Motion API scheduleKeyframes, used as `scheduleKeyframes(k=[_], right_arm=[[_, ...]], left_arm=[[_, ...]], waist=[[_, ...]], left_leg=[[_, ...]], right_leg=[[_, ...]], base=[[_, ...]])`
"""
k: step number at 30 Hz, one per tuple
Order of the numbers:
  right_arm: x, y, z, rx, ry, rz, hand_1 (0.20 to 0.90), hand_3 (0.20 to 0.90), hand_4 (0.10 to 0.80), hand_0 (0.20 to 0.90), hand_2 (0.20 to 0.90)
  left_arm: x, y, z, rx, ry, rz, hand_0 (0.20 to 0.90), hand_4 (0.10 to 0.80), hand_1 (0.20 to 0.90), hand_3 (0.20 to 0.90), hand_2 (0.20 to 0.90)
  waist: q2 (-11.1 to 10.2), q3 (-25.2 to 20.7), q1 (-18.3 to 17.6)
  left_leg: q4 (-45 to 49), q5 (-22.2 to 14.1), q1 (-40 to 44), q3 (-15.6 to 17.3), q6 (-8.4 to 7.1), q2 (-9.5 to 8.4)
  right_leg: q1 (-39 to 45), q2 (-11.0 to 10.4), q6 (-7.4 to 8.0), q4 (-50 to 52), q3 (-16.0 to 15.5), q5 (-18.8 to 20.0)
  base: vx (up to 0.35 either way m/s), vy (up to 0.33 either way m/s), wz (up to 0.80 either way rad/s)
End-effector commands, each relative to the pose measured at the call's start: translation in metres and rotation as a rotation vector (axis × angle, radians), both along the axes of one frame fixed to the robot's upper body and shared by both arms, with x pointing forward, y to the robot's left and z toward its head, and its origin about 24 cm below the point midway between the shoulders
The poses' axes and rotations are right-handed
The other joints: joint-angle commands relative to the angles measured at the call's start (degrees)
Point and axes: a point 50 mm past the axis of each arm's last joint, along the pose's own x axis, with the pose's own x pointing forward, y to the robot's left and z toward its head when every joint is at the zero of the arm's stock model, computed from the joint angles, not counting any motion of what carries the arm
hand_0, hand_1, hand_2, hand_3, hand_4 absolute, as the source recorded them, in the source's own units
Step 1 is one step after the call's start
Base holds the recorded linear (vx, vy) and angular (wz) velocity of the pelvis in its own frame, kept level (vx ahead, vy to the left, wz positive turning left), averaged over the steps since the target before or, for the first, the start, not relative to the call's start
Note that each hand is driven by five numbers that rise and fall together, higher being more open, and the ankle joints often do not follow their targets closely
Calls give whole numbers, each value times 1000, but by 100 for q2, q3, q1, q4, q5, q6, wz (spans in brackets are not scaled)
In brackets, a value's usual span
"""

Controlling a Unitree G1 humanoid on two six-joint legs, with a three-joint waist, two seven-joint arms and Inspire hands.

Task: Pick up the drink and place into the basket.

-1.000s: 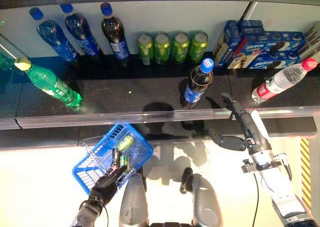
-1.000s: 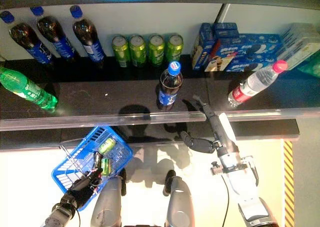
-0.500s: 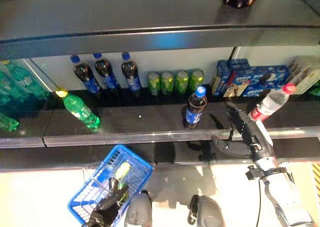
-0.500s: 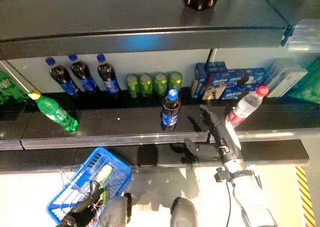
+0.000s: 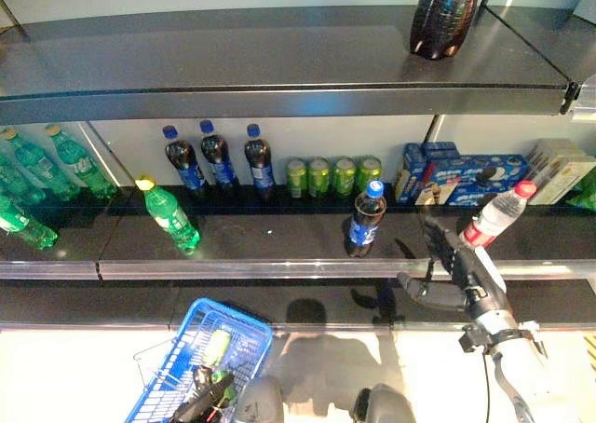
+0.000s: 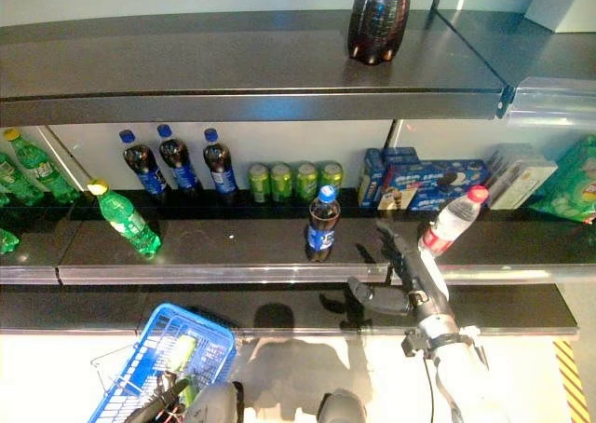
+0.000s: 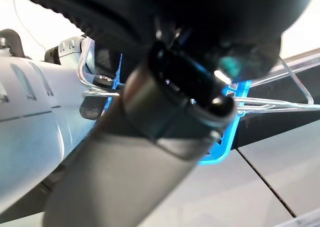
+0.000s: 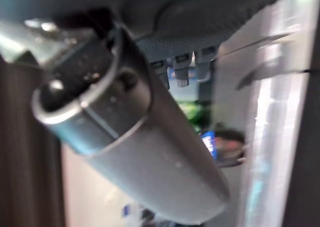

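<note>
The right hand reached up at the front edge of the lower shelf, its fingers straight and spread with the thumb held out to the side, gripping nothing. Just beyond its fingertips, toward the left, stood the cola bottle with the blue cap, upright and alone on the shelf, apart from the hand. On the hand's other side leaned a clear water bottle with a red cap. Behind the cola bottle, a row of green cans stood against the back wall, with three dark bottles to the left of the cans and blue boxes to their right. Low and well left of the cola bottle, the left hand curled round the wire handle of the blue basket, which held a green can.
</note>
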Motion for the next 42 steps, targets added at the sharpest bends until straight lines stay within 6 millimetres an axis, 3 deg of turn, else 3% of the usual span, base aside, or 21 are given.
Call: scheduleKeyframes(k=[1,9,14,21,29,35,37,40,41,42], right_arm=[[6,-17,18,-18,-110,-118,900,900,800,900,900],[-33,-42,-42,-36,180,-249,900,900,800,900,900],[-52,-36,-92,14,434,-334,900,900,800,900,900],[-88,-27,-145,22,780,-352,900,900,800,900,900],[-108,-22,-163,18,936,-364,900,900,800,900,900],[-105,-19,-164,16,953,-320,900,900,800,900,900],[-102,-18,-163,3,952,-284,900,900,800,900,900],[-93,-19,-160,-40,954,-230,900,900,800,900,900],[-90,-21,-159,-49,947,-230,900,900,800,900,900],[-90,-22,-159,-51,942,-247,900,900,800,900,900]], left_arm=[[-9,-18,5,-34,-77,-239,300,100,300,200,300],[20,4,13,88,-128,-199,300,100,300,200,300],[36,9,13,158,-108,-220,300,100,300,200,300],[52,3,11,163,-98,-282,300,100,300,200,300],[60,3,12,166,-90,-308,300,100,300,200,300],[66,7,15,176,-98,-304,300,100,300,200,300],[66,7,15,175,-107,-284,300,100,300,200,300],[71,-2,16,143,-142,-275,300,100,300,200,300],[73,-6,16,130,-154,-286,300,100,300,200,300],[75,-11,15,117,-165,-312,300,100,300,200,300]], waist=[[-112,-261,-66],[-264,-640,-280],[-293,-872,-309],[-242,-974,-205],[-181,-1034,-157],[-119,-1024,-146],[-61,-972,-115],[135,-805,-47],[160,-766,-31],[196,-731,-64]], left_leg=[[-394,1055,-234,115,129,-133],[-1210,1136,175,505,52,4],[-1559,1051,435,772,21,15],[-1599,886,613,881,64,-41],[-1719,807,776,944,103,-88],[-1435,794,703,853,64,-41],[-1213,1037,576,727,-43,64],[-1388,2037,205,527,-388,479],[-1484,2113,147,553,-401,539],[-1561,2239,85,824,-438,683]], right_leg=[[385,94,374,-1301,160,1351],[567,26,534,-2070,141,1601],[789,9,548,-2459,22,1613],[968,73,469,-2486,-65,1490],[1119,175,390,-2591,-87,1408],[1129,310,260,-2516,-79,1256],[1129,407,183,-2492,-88,1192],[1184,588,104,-2741,-107,1227],[1180,583,92,-2793,-150,1241],[1177,596,58,-2817,-259,1242]], base=[[-108,13,-5],[-119,-19,-10],[-99,-22,-14],[-31,-10,-2],[-13,-33,1],[-56,-160,1],[-52,-222,2],[-138,-122,3],[-247,-53,21],[-193,-21,27]])
